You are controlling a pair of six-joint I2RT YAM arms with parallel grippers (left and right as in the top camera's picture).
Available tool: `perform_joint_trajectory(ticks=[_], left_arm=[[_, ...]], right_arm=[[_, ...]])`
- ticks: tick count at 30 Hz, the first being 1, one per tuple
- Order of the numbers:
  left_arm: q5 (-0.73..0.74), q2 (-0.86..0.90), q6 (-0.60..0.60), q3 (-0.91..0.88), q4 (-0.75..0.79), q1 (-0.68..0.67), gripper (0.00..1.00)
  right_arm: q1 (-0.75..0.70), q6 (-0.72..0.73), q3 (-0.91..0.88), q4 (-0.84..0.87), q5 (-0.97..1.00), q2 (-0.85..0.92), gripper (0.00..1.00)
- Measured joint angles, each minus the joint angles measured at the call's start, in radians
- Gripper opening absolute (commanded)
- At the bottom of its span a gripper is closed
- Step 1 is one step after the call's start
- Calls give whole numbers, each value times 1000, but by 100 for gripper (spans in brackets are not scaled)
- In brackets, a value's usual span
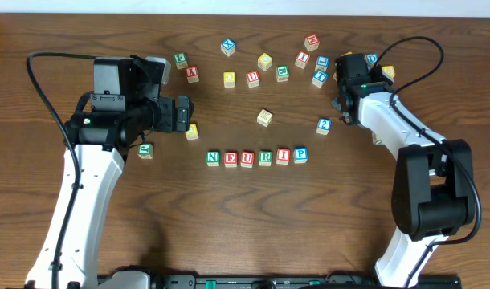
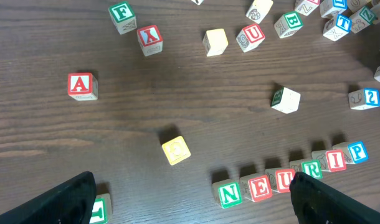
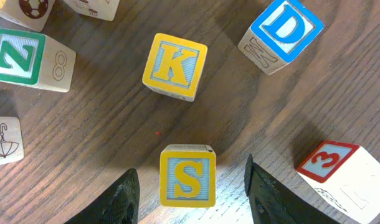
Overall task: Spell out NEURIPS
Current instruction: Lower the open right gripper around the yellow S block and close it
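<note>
Wooden row: the NEURIP row (image 1: pixel 265 157) stands at lower centre of the overhead view, six cubes side by side. The P cube (image 1: pixel 300 154) ends it on the right, a shade higher than its neighbours.
Missing letter: the S cube (image 3: pixel 188 176), yellow-faced with the S upward, sits on the table (image 1: pixel 229 225) at bottom centre of the right wrist view. That puts it at the upper right of the overhead view, well apart from the row.
Right gripper (image 3: pixel 193 190): partly open and straddling the S cube. Bare wood shows between each of the fingers (image 3: pixel 124 202) and the cube, so it has hold of nothing.
Left gripper (image 2: pixel 191 190): spread wide and empty, with the row's N end just beside its right finger at the bottom of the left wrist view.
Step, as I judge it: closing on the S, the last letter needed.
Risk, crowding: the 3 cube (image 3: pixel 330 163) lies near the finger on the right of the frame, and a sideways drift there would knock it. The K cube (image 3: pixel 174 66) above and the D cube (image 3: pixel 283 34) at upper right are further off.
Risk, uneven grip: the gap looks narrower on the left of the cube than on the right. One finger would then touch first and could push or twist the S before the other arrives.
Risk, placement: the free spot is just right of the P. Coming down too close would shove the P and disturb the line, and a turned cube would leave the S sideways.
Risk, arms: the left gripper hangs near the row, so the carry should stay at the P end.
</note>
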Motion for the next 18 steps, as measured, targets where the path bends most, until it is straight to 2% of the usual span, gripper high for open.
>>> perform_joint_trajectory(ticks=[18], left_arm=[[0,0,0,0,0,0,98]], right_arm=[[0,-15,0,-15,-27,0,48]])
